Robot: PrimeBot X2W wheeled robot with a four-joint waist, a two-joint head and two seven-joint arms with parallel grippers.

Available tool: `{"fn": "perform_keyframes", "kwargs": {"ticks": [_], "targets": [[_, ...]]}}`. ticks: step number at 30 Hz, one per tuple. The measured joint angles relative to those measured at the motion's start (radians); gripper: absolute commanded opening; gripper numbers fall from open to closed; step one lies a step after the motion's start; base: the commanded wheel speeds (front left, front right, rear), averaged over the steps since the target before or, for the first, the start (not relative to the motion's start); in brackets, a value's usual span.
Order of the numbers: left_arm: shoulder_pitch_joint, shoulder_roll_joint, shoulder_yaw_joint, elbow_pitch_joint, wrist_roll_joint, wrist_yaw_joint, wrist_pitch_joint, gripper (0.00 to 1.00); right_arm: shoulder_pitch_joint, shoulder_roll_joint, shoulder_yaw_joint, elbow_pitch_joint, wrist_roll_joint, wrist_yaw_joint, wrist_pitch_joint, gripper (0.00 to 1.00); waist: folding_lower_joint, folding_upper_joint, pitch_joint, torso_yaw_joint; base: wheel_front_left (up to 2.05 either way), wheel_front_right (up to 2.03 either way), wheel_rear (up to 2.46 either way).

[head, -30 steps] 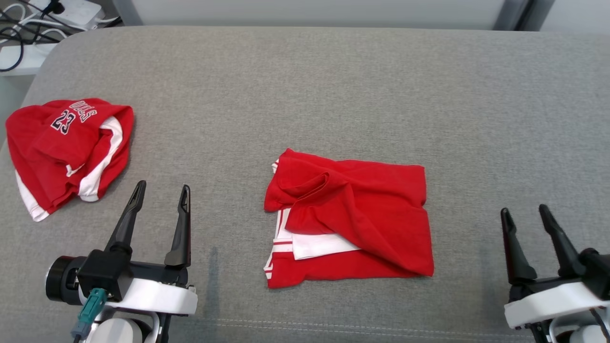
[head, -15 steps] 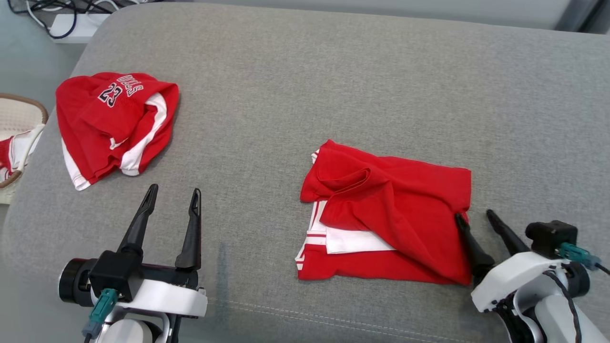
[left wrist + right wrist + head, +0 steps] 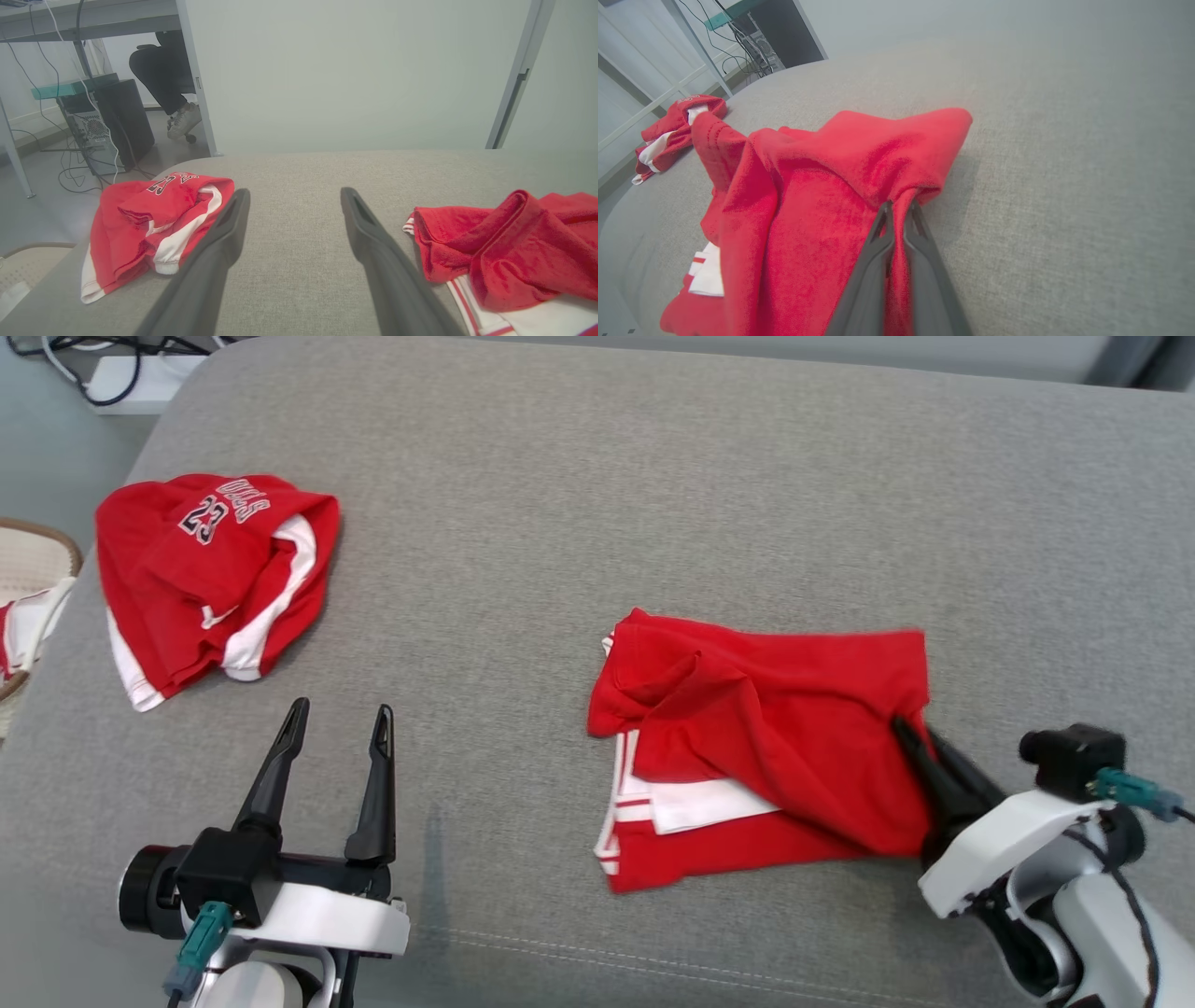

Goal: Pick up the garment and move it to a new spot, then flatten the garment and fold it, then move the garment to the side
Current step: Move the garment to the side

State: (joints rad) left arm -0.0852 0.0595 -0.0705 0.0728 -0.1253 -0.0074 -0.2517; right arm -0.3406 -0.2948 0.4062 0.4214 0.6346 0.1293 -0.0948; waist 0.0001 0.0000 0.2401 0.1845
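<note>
**A:** Quick one: where's your folded red garment with white trim (image 3: pixel 766 737)?
**B:** Right of centre on the grey fabric-covered table (image 3: pixel 560 504). Its right edge is bunched up.
**A:** Your right claw (image 3: pixel 910 733)?
**B:** Clamped tight on that bunched edge, with red cloth pinched between the fingers.
**A:** Your left claw (image 3: pixel 341 709)?
**B:** Fingers wide apart over bare table, between the garment and a crumpled red-and-white number-23 jersey (image 3: pixel 205 569) at far left.
</note>
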Motion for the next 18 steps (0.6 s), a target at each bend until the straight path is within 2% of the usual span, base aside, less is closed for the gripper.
{"fn": "perform_keyframes", "kwargs": {"ticks": [3,8,12,18], "targets": [[0.000,0.003,0.000,-0.007,0.000,0.000,0.000,1.00,0.000,-0.034,-0.029,-0.083,-0.067,0.000,-0.039,0.00,0.0000,0.0000,0.002,-0.030,0.00,0.00,0.00],[-0.005,0.022,-0.002,-0.014,0.000,-0.002,0.000,1.00,0.035,-0.058,-0.103,-0.212,-0.188,0.000,-0.037,0.00,0.0000,0.0000,0.008,-0.102,0.00,0.00,0.00],[-0.011,0.026,-0.004,-0.018,0.001,-0.006,0.000,1.00,0.088,-0.055,-0.160,-0.272,-0.260,0.000,-0.031,0.00,0.0000,0.0000,0.012,-0.155,0.00,0.00,0.00],[-0.049,0.058,-0.007,-0.029,0.003,-0.012,0.000,1.00,0.118,-0.034,-0.211,-0.332,-0.349,0.000,-0.018,0.00,0.0000,0.0000,0.027,-0.276,0.00,0.00,0.00]]}}
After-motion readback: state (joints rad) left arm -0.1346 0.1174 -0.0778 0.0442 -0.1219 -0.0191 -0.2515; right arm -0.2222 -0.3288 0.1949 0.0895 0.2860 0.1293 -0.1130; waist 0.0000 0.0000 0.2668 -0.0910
